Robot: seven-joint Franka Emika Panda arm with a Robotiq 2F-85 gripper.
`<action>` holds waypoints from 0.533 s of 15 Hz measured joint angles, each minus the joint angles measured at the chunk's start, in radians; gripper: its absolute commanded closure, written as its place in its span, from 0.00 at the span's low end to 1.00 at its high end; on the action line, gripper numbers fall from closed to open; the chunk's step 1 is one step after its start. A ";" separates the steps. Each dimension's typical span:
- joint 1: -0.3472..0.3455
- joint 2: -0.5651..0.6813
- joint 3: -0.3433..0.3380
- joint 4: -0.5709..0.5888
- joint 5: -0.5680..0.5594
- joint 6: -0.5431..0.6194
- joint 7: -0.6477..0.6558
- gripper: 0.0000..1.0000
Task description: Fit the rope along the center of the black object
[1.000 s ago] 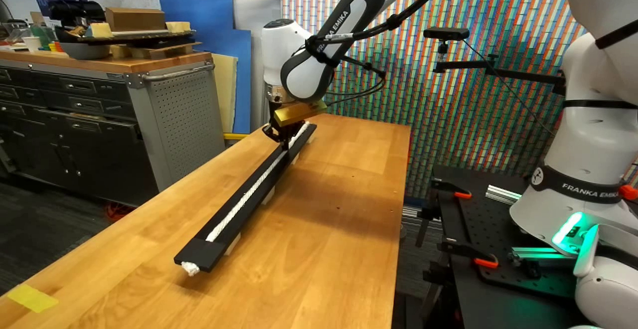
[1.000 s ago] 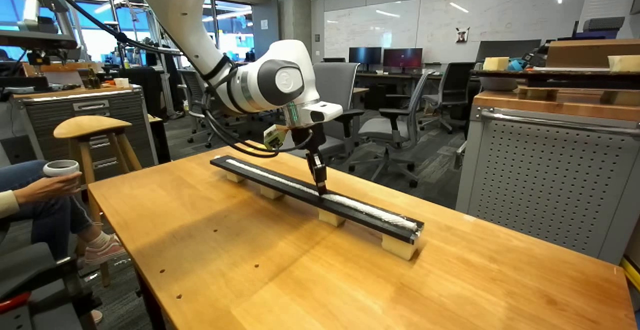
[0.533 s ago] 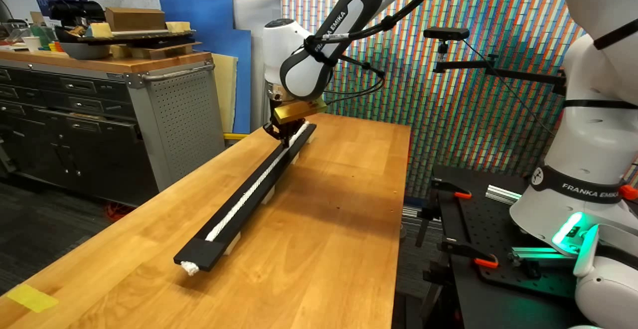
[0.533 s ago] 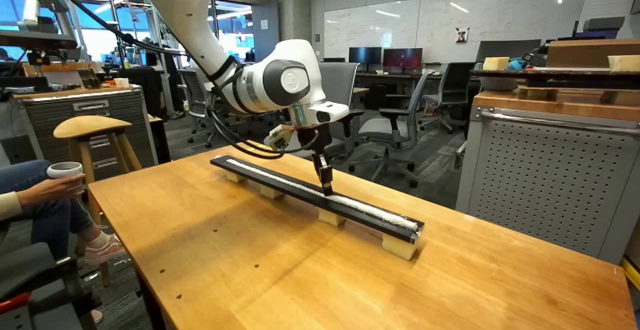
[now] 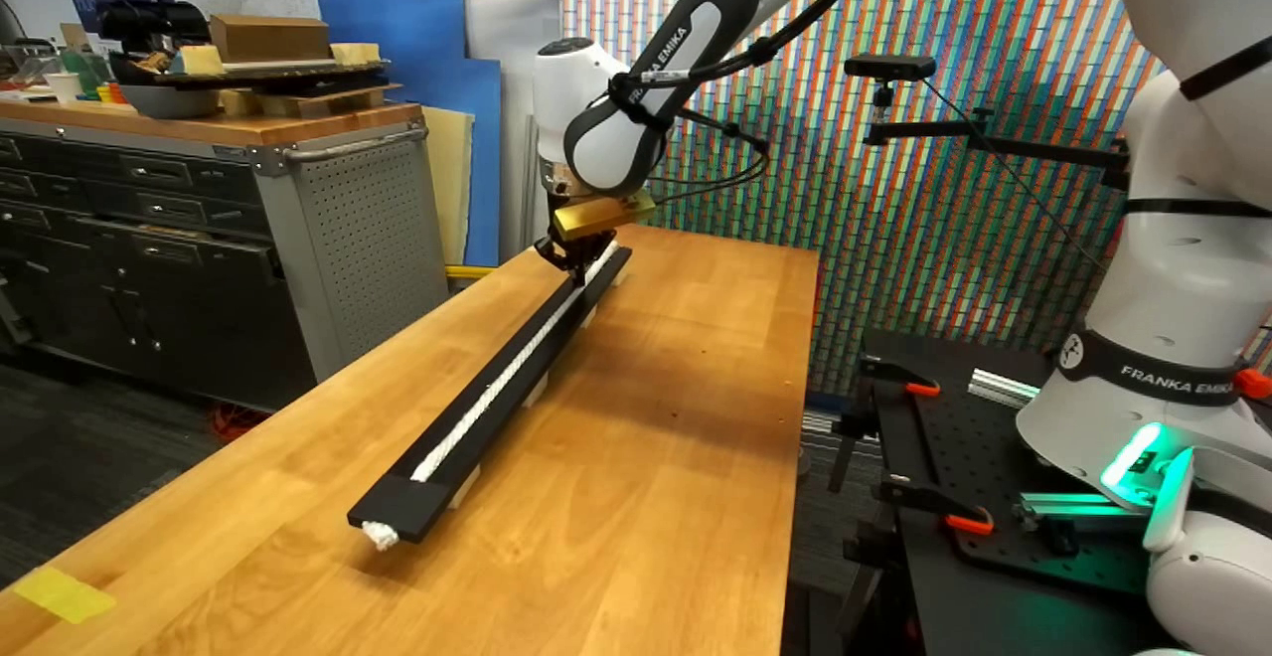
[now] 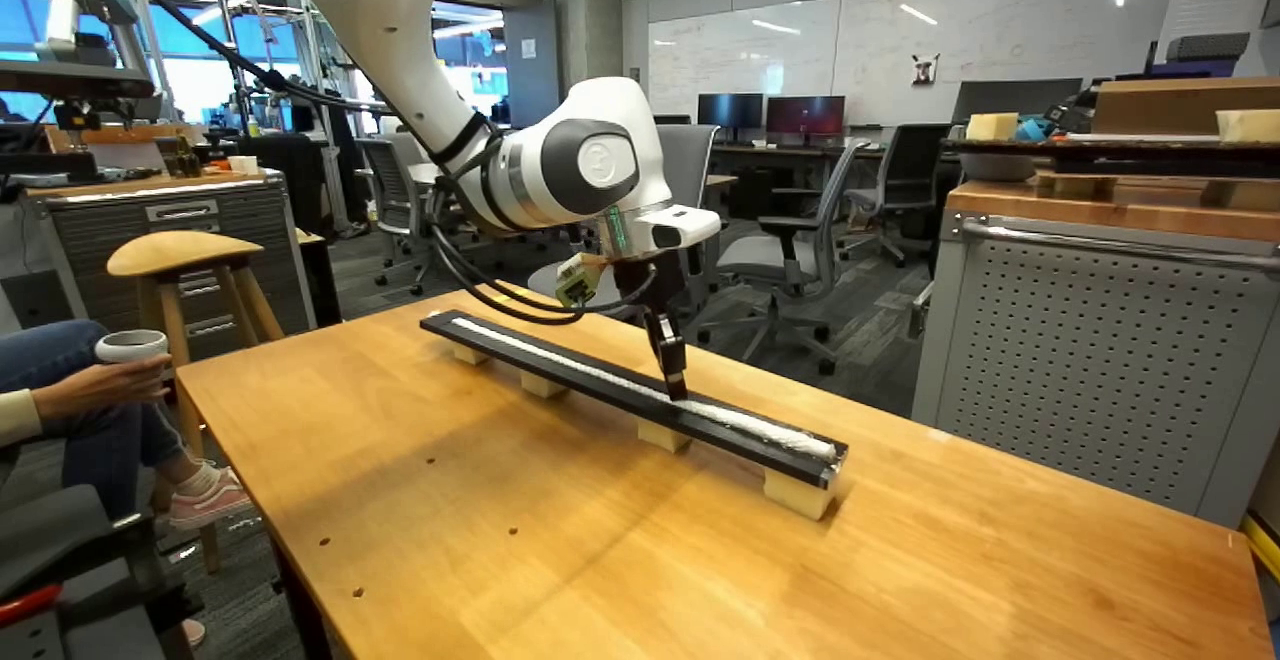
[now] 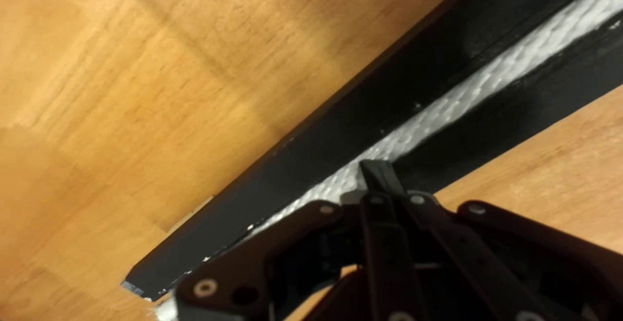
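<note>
Here we see the rope (image 7: 486,85) along the groove of the black rail (image 7: 311,160) | our gripper (image 7: 378,166): fingers pressed together, tips at the rope | mug (image 6: 132,346): contents hidden from us

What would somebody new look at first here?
Probably the white robot arm, bent over the wooden table with its closed black fingers pointing down at a white rope. The rope runs along the middle of a long black rail on blocks. In an exterior view, a stripy, colourful wall behind the table stands out too.

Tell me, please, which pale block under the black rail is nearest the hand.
The third block from the left in an exterior view: it alone sits almost beneath the hand.
</note>
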 measured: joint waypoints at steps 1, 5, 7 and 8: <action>-0.003 0.001 -0.004 0.000 0.000 0.000 0.000 1.00; -0.011 0.003 -0.009 0.001 0.001 0.000 0.000 1.00; -0.011 0.003 -0.009 0.002 0.001 0.000 0.000 1.00; -0.011 0.003 -0.009 0.002 0.001 0.000 0.000 1.00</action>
